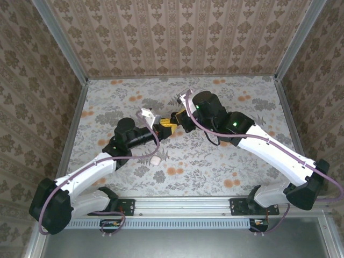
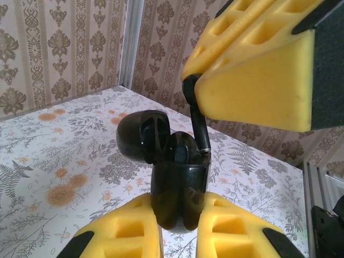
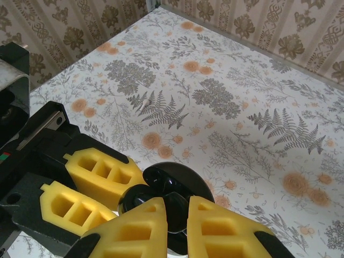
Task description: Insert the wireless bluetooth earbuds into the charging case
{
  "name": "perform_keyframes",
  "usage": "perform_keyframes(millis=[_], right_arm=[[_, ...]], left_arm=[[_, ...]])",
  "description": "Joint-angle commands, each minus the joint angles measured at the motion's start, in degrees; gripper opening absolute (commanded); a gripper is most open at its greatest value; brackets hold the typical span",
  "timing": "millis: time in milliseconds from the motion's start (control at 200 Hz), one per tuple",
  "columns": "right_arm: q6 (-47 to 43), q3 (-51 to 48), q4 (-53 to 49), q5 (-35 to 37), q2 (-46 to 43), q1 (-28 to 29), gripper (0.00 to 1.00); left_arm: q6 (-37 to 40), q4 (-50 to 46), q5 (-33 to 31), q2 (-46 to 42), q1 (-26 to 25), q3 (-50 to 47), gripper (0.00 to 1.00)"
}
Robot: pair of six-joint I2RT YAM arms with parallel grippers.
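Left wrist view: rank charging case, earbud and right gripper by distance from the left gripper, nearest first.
1. charging case: bottom center, clamped between the fingers of the left gripper, lid open.
2. earbud: just above, stem tip at the case's rim.
3. right gripper: upper right, holding the earbud's top end.

Top view: right gripper [image 1: 176, 115] w/ bud [image 2: 199, 126] is crowding the case [image 2: 177, 188] from the right. Left gripper [image 1: 163, 129] is clamping its sides. White pebble [image 1: 156, 160] is lying at 6. Table [image 1: 107, 102] is lying open twd 12.
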Motion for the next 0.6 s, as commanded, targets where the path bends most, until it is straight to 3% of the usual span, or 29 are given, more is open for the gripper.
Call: perform_keyframes(millis=[0, 595], right_arm=[[-2.1, -0.4, -0.1, 1.9, -0.1, 0.5, 0.12], [-4.8, -1.4, -0.6, 1.1, -0.5, 0.9, 0.12]], left_arm=[[-1.3, 2.3, 0.0, -1.0, -0.1, 2.0, 0.00], [-3.1, 4.2, -0.3, -0.6, 0.1, 2.2, 0.00]])
